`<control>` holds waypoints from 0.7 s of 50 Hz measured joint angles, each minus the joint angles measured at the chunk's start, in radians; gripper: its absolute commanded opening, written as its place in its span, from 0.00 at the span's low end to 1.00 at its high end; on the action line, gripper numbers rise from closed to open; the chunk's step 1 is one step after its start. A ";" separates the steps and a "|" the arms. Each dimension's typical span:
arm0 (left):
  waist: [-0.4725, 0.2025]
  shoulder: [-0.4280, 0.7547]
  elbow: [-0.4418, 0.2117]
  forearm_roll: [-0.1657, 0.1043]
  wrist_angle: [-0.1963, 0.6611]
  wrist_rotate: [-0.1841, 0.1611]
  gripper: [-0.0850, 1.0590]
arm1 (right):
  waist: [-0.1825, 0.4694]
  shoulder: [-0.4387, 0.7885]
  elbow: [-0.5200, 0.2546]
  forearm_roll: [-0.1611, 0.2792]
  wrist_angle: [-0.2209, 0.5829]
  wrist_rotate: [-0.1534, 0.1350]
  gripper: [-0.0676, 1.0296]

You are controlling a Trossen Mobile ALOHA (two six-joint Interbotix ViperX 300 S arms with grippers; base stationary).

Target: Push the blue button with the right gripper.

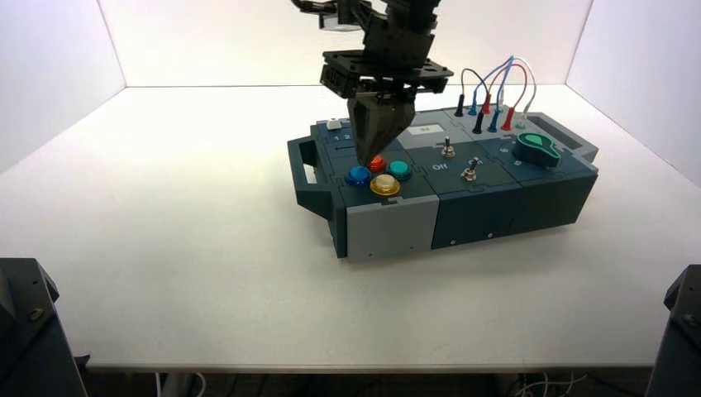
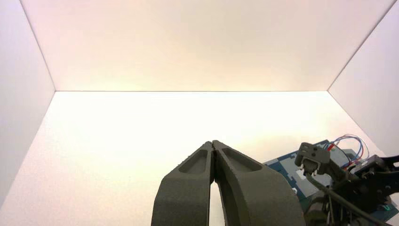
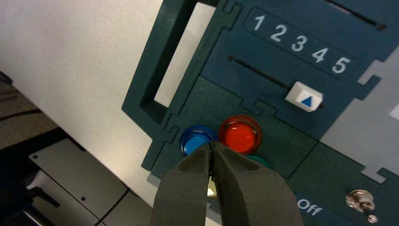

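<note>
The blue button (image 1: 358, 174) sits at the left of a cluster of four round buttons on the box's left module. It also shows in the right wrist view (image 3: 195, 140), next to the red button (image 3: 240, 135). My right gripper (image 1: 364, 161) points down, fingers shut into a wedge and empty. In the right wrist view its tip (image 3: 211, 145) lies over the blue button's rim on the side toward the red button. I cannot tell whether it touches. My left gripper (image 2: 213, 143) is shut and empty, parked away from the box.
The red button (image 1: 378, 164), teal button (image 1: 399, 169) and yellow button (image 1: 385, 185) crowd the blue one. A white slider knob (image 3: 304, 97) sits under numbers 1 to 5. Toggle switches (image 1: 447, 148), a green knob (image 1: 537, 150) and plugged wires (image 1: 496, 91) lie to the right.
</note>
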 measured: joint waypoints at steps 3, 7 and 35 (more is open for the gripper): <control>0.000 0.000 0.000 0.000 0.000 0.002 0.05 | 0.002 0.000 -0.002 0.000 0.002 0.000 0.04; 0.000 0.000 0.000 0.000 -0.002 0.002 0.05 | 0.003 0.002 -0.002 0.000 0.002 0.000 0.04; 0.000 0.000 0.000 0.000 -0.020 0.000 0.05 | 0.002 0.049 -0.017 0.028 -0.006 0.000 0.04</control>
